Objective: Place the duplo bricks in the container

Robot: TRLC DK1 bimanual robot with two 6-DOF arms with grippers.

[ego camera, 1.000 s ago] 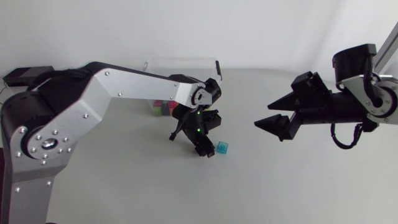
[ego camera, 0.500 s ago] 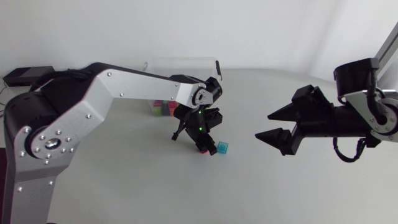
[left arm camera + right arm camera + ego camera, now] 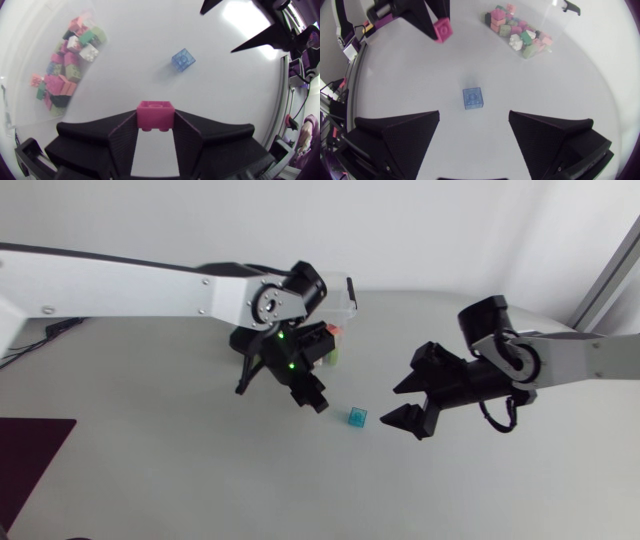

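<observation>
left wrist view: tool (image 3: 155,119) grips pink brick (image 3: 155,111) (squarish).

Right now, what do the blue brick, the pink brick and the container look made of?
The blue brick looks like translucent glossy plastic: light passes through its body. The pink brick looks like opaque moulded plastic with a satin finish and solid, even colour. The container is probably thin clear plastic: the bricks show through its wall.
</observation>
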